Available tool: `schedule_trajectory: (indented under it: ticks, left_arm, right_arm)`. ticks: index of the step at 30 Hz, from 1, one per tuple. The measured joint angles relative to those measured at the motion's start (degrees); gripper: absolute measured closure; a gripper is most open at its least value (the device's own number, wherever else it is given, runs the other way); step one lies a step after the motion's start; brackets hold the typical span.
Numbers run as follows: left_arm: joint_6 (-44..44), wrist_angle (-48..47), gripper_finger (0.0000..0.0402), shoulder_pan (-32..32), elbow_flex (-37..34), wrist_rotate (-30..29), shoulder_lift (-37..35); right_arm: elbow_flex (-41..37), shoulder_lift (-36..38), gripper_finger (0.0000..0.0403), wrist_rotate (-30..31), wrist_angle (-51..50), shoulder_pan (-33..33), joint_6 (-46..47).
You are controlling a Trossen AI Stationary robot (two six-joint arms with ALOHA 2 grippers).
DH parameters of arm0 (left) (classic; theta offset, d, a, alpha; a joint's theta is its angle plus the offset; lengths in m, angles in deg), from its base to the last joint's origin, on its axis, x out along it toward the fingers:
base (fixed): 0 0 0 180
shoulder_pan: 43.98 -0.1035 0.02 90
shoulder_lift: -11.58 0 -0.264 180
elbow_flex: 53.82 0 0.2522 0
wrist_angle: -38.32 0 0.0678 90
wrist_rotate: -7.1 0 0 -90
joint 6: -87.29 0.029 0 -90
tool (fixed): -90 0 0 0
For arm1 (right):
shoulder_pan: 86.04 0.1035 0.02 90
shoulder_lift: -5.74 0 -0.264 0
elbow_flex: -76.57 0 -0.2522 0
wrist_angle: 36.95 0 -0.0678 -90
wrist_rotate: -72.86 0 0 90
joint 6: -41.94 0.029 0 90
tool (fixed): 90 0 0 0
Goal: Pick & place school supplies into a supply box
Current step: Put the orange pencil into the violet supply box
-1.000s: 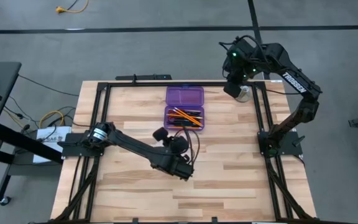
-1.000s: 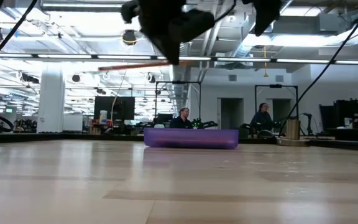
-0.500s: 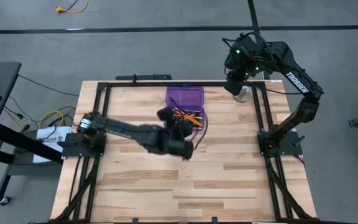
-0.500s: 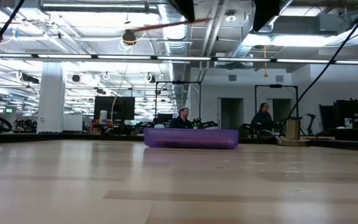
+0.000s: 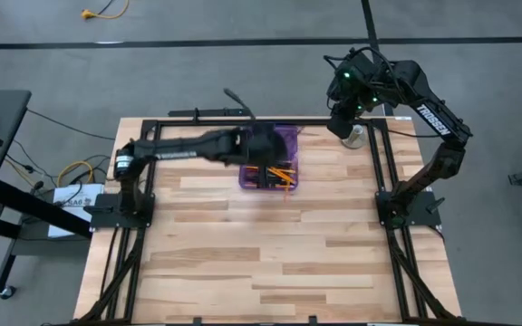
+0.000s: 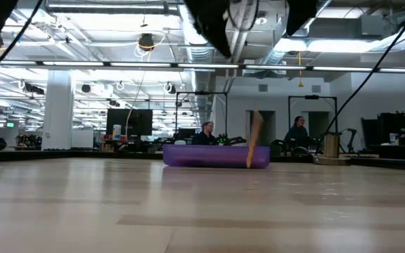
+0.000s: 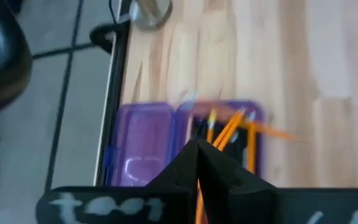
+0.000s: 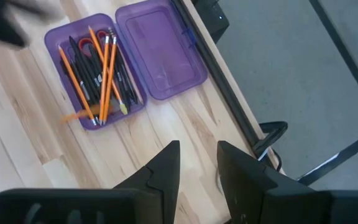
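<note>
The purple supply box (image 5: 270, 172) lies open at the table's far middle, its lid (image 8: 160, 50) on the far side. In its tray (image 8: 95, 74) lie orange pencils, black pens and red-handled scissors (image 8: 89, 42). One orange pencil (image 6: 253, 140) stands steeply and blurred at the tray's near wall, sticking out over it (image 5: 285, 187). It is apart from my left gripper (image 6: 220, 42). That gripper (image 5: 265, 145) is shut above the box, pointing slantwise down (image 7: 197, 146). My right gripper (image 5: 341, 127) hangs open over the far right corner, nothing between its fingers (image 8: 197, 155).
A silver cylinder stands at the far right corner under my right arm. Black frame rails (image 5: 157, 127) run along the table's edges. The near half of the wooden table (image 5: 270, 263) is bare. Two people sit far back in the room (image 6: 206, 132).
My left gripper has risen and swung from the table's middle toward the far edge, to above the box, rolling its wrist on the way. The orange pencil it carried level has left its fingers and now stands steeply at the tray's near wall.
</note>
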Motion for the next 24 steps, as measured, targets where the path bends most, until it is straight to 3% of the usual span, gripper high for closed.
schedule_trajectory:
  ticks: [7,13,20,24]
  left_arm:
    - [6.3,2.7,0.0401,-10.3,-4.1,8.6,0.0]
    - [7.3,5.0,0.0401,-15.6,-8.9,18.3,-0.4]
    - [6.5,13.7,0.0401,-15.9,-17.4,25.9,-6.5]
    - [-0.1,22.0,0.0401,-14.1,-24.3,26.4,-14.5]
  right_arm:
    - [0.0,0.0,0.0301,0.0,0.0,0.0,-0.8]
    - [-0.3,-0.1,0.0301,0.0,0.1,-0.3,-1.8]
    - [-7.8,-0.1,0.0301,0.0,0.0,-0.5,-3.2]
    - [-16.9,-0.2,0.0301,0.0,0.0,0.2,-6.5]
